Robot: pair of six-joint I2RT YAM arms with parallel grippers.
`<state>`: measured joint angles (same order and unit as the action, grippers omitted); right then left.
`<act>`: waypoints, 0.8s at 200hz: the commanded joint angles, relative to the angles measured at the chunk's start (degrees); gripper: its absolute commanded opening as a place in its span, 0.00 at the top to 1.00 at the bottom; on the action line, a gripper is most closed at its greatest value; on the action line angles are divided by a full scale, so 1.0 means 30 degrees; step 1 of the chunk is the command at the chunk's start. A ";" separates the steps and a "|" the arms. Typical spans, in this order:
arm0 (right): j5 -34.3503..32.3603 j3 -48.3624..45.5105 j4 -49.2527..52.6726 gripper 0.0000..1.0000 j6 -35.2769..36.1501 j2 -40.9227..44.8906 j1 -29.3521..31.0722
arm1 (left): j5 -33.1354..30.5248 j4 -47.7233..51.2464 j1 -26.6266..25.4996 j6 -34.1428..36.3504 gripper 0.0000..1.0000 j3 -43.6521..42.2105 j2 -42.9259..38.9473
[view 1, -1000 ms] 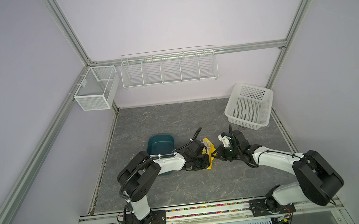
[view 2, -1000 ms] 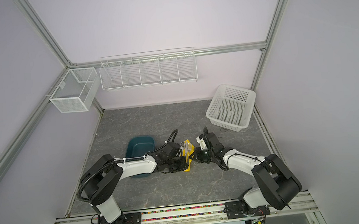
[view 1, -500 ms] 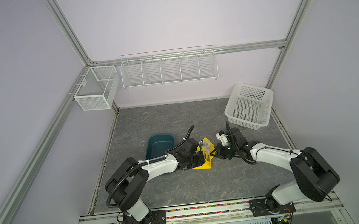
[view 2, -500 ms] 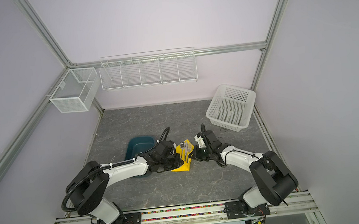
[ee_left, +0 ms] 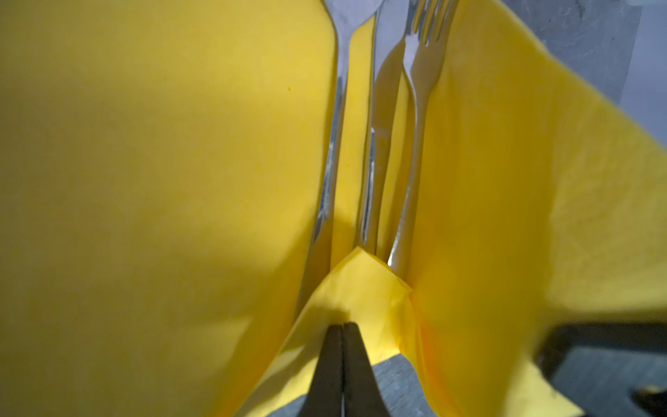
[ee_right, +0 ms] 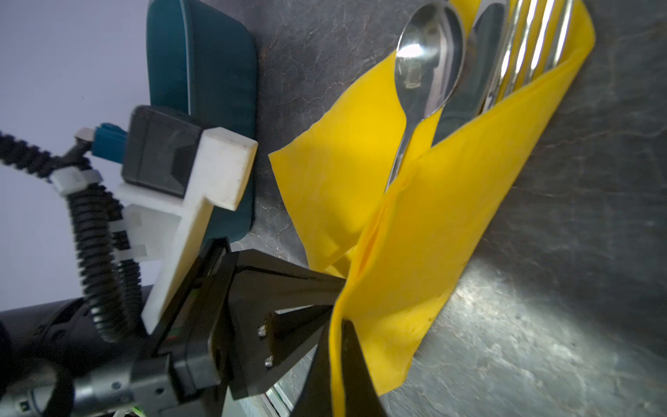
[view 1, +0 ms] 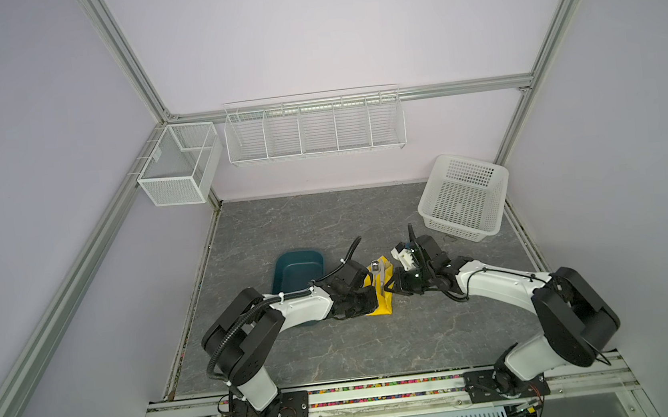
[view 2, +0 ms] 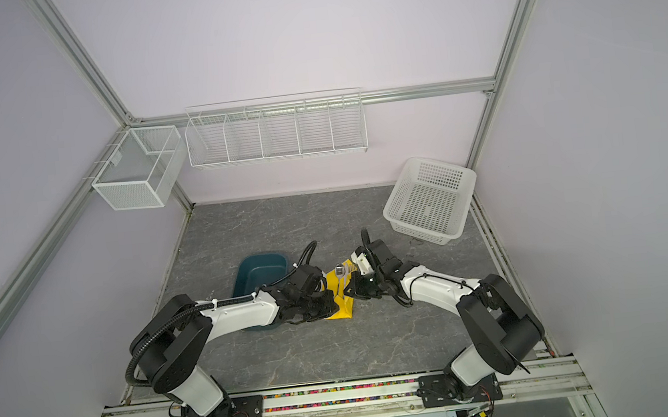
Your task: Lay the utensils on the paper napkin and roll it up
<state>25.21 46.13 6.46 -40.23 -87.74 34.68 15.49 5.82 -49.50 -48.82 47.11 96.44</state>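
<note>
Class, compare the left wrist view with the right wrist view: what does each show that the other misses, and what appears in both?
Both wrist views show the jaws of the left gripper, closed on a folded corner of the paper napkin. Only the right wrist view shows the teal tray and the right gripper shut on the napkin's edge. Both show the spoon, knife and fork lying side by side inside the napkin's fold.

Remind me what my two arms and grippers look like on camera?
Both arms are white shells with bulky black joints. The left arm carries a black corrugated cable; the right arm thin black wires. The left gripper and right gripper are black, with tapered jaws and white camera brackets.
</note>
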 commanded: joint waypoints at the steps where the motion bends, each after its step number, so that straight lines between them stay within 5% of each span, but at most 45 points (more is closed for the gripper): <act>1: -0.0458 0.0716 0.1027 0.93 0.0745 -0.0540 0.0431 | 0.0115 -0.0303 0.0123 0.0223 0.95 -0.0309 -0.0156; 94: -0.0690 0.2401 0.1601 0.91 0.1186 -0.2168 0.1187 | -0.0812 -0.0873 0.0455 -0.0134 0.92 -0.1951 -0.3103; 160: -0.0363 0.2760 0.1365 0.86 0.1101 -0.3309 0.1493 | 0.0030 -0.1821 0.1140 -0.0218 0.70 -0.2667 -0.4462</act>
<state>23.42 53.39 10.85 -37.45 -96.36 38.52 14.79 2.96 -46.44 -49.34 39.88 84.09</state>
